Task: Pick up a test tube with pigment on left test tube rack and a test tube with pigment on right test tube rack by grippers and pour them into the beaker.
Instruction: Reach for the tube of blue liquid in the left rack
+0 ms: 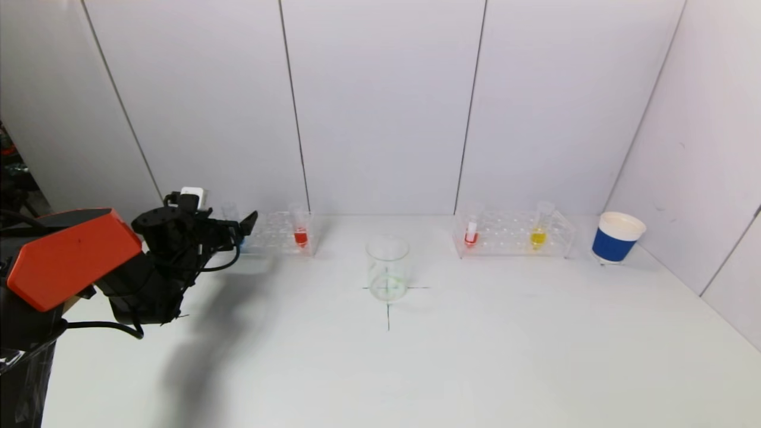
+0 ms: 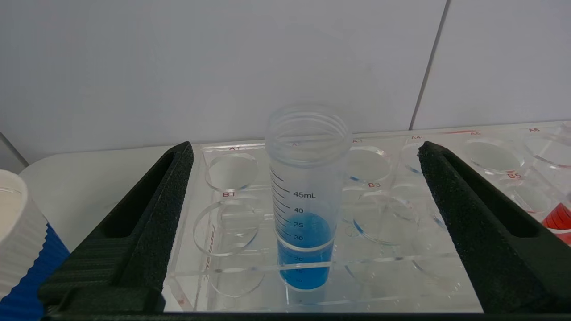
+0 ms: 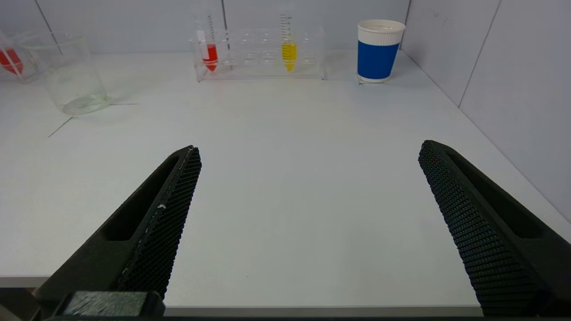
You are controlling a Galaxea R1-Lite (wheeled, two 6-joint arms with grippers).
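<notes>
Blue liquid is showing in the clear graduated tube; red in the left rack, red and yellow in the right. Paper cup is showing white with blue band. Gripper pads are showing black, textured.

My right gripper hangs with fingers spread wide over bare white table. Beyond: beaker, seemingly near-empty; rack holding red tube and yellow tube; blue cup.
</notes>
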